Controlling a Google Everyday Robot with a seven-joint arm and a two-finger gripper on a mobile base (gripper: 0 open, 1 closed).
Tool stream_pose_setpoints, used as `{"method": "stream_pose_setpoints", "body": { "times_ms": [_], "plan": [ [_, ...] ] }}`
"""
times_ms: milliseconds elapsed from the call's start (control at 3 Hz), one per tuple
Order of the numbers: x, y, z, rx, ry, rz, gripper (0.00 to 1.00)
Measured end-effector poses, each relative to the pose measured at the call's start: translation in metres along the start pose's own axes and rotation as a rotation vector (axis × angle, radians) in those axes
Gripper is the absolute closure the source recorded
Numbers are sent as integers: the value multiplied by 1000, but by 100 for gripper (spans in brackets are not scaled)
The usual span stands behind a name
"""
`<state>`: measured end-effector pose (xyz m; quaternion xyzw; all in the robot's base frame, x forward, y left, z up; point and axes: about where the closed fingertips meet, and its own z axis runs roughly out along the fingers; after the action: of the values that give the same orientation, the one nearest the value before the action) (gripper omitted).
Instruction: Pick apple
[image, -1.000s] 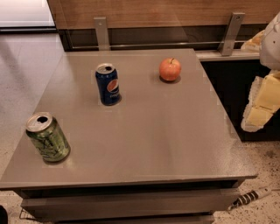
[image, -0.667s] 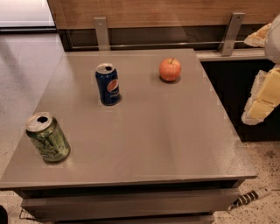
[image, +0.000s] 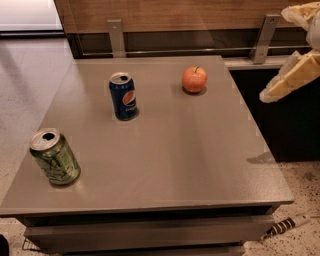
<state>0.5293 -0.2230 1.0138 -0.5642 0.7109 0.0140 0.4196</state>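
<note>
Top right: tool (image: 274, 54) cropped by both frame edges. Striped cable (image: 286, 226) far below it lies on the floor beside the table (image: 175, 150).

1. Apple (image: 194, 79): red-orange, faint yellowish patch, dark stem.
2. Pepsi can (image: 123, 96): dark blue, red-white-blue roundel.
3. Green can (image: 54, 156): pale green, darker mottling, silver top.
4. Table (image: 175, 150): plain grey-brown.
5. Gripper (image: 274, 54): cream-yellow, beyond the table's right edge.

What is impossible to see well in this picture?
All in the camera view:
The gripper, open, right of the table: its arm is cut off by the picture's right edge.
The green can: its label cannot be read.
The apple: its far side faces away.
</note>
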Motion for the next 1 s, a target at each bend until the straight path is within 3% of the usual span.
{"method": "stream_pose_setpoints", "body": {
  "times_ms": [333,667,1000],
  "plan": [
    [-13,-17,24,19,-179,35,0],
    [-7,-22,42,6,-248,133,0],
    [-7,-22,43,6,-248,133,0]
  ]
}}
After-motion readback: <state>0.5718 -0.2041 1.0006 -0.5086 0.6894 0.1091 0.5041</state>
